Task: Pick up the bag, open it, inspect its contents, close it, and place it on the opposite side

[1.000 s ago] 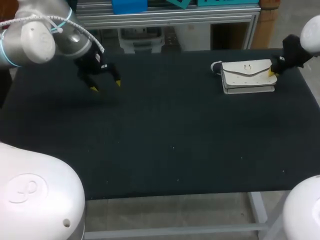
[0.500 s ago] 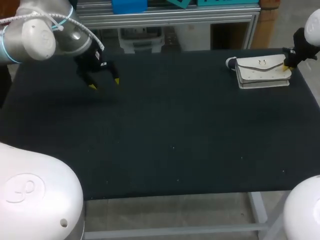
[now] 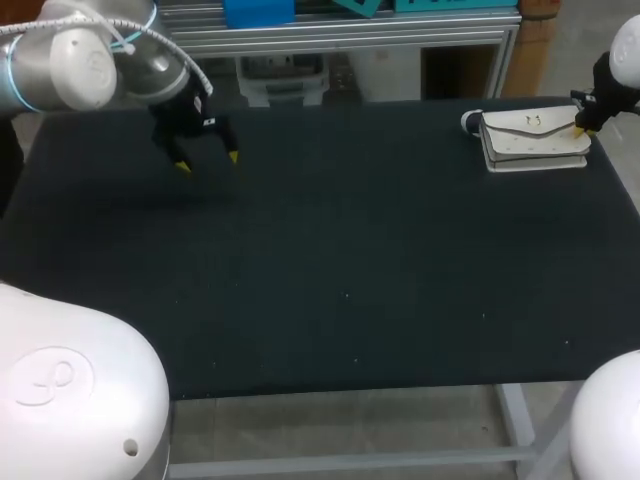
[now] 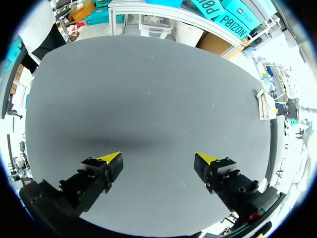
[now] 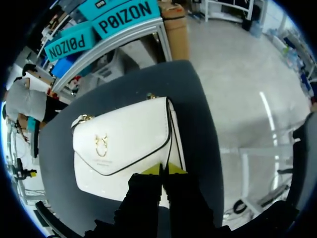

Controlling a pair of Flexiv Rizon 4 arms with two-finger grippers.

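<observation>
The white flap bag [image 3: 530, 140] with a gold clasp lies at the table's far right corner. My right gripper [image 3: 580, 128] comes in from the right and sits at the bag's right end. In the right wrist view its yellow tips [image 5: 164, 169] are pressed together on the edge of the bag [image 5: 124, 144], whose flap is closed. My left gripper [image 3: 208, 161] hangs open over the far left of the table with nothing between its fingers [image 4: 158, 158]. From the left wrist, the bag [image 4: 265, 104] is small and far off across the table.
The black table [image 3: 350, 260] is bare between the two arms. The bag lies close to the table's right edge [image 3: 615, 170] and back edge. A small rounded white piece [image 3: 470, 122] sticks out at the bag's left end.
The bag has moved right and toward the back edge together with my right gripper. My left gripper has shifted slightly back, still open.
</observation>
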